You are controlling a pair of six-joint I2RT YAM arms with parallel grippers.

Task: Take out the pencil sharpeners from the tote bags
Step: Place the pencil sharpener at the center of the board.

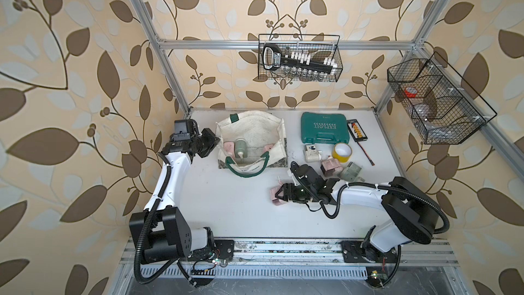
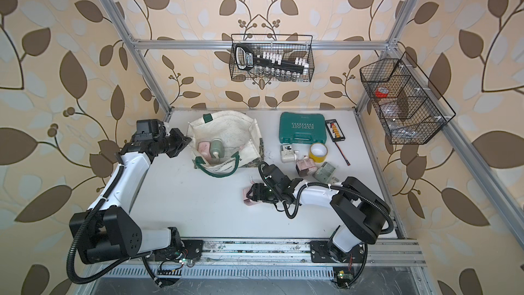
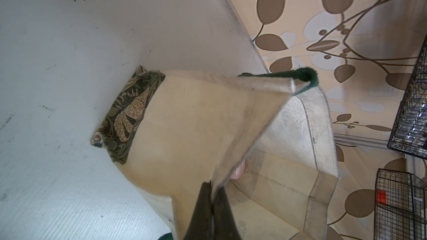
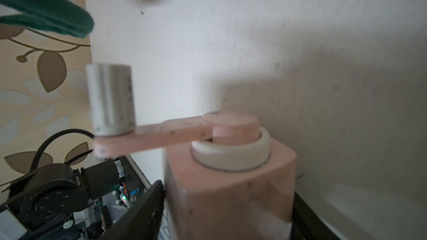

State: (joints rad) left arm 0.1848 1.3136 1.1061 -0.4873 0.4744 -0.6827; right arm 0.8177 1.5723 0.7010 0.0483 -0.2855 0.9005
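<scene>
My right gripper (image 1: 279, 197) straddles a pink sharpener (image 1: 274, 193) on the near side of the tote bag (image 1: 255, 126), apart from it, low at the table (image 1: 226, 214). My jaws stand on either side of its body; I cannot tell whether they press it or hang loose.

Only the right wrist view shows its make: a smooth, scuffed, boxy plastic body (image 4: 231, 192), a cream ring on top, a flat pink crank arm and a grey cylindrical knob (image 4: 111, 99).

My left gripper (image 3: 213, 187) is pressed together on the bag's coarse cream canvas rim. The left wrist view alone shows the leaf-patterned bottom band (image 3: 124, 116).

Both top views show inside the gaping bag: a pale pink sharpener (image 1: 229, 146) touching a green sharpener (image 1: 241, 148). A cream sharpener (image 1: 312, 154) lies out on the table beside the yellow tape roll (image 1: 341, 151).
</scene>
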